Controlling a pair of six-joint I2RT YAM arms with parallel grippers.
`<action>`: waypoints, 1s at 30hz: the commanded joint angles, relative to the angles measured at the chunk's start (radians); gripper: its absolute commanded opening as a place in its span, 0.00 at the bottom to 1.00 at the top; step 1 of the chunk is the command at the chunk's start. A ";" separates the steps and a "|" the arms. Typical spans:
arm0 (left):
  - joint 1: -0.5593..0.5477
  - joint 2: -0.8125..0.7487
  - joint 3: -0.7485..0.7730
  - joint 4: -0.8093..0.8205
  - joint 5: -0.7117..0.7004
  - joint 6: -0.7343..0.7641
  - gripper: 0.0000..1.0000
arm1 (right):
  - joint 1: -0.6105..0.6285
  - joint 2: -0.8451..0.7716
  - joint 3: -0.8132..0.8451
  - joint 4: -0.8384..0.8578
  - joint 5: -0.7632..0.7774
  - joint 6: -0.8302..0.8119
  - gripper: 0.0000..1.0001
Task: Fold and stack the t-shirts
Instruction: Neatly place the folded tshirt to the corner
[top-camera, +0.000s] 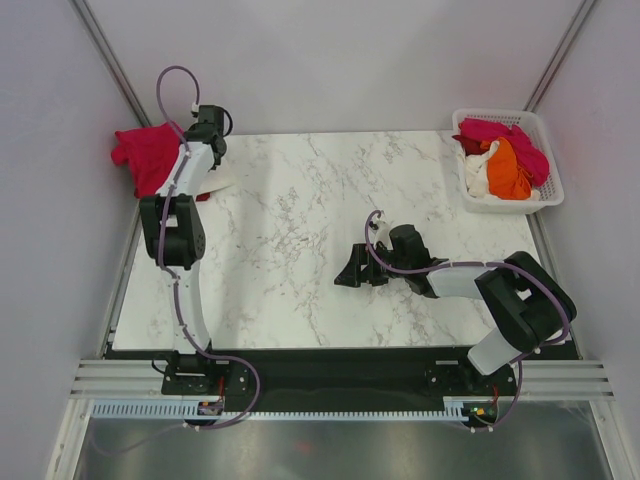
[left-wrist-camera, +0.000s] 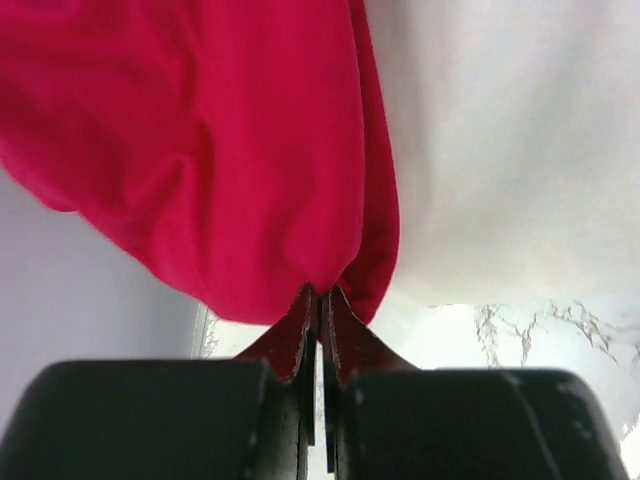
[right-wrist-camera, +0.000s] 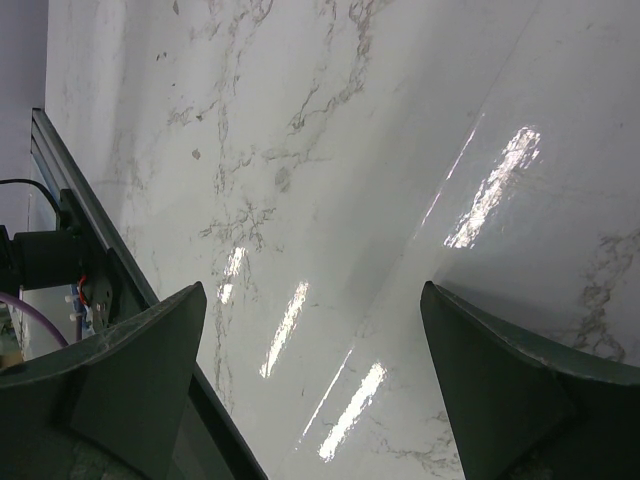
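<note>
With the left claw (left-wrist-camera: 320, 297) pinched shut on the crimson t-shirt (top-camera: 148, 158) at the worktop's (top-camera: 300, 220) far-left corner and the right claw (top-camera: 352, 270) gaping empty mid-worktop, placing it on the white shirt looks underway; next it needs laying down and straightening there.

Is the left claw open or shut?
Shut. In the left wrist view, the left gripper pinches the red shirt, jaws pressed together.

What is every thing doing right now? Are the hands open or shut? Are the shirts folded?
Left hand: shut, pinching the red shirt.
Right hand: open, empty, over the table.
Red shirt: bunched, not folded, at the far left corner.
Basket: filled with shirts.
Basket shirts: crumpled in a heap, not folded.
</note>
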 joint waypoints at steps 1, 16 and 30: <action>0.005 -0.228 0.002 0.021 0.050 -0.046 0.02 | 0.007 0.036 -0.018 -0.099 0.012 -0.027 0.98; 0.066 -0.289 -0.229 0.003 0.359 -0.200 0.34 | 0.007 0.033 -0.021 -0.092 0.006 -0.029 0.98; 0.081 -0.279 -0.075 -0.029 0.461 -0.258 0.96 | 0.007 0.033 -0.023 -0.092 0.007 -0.026 0.98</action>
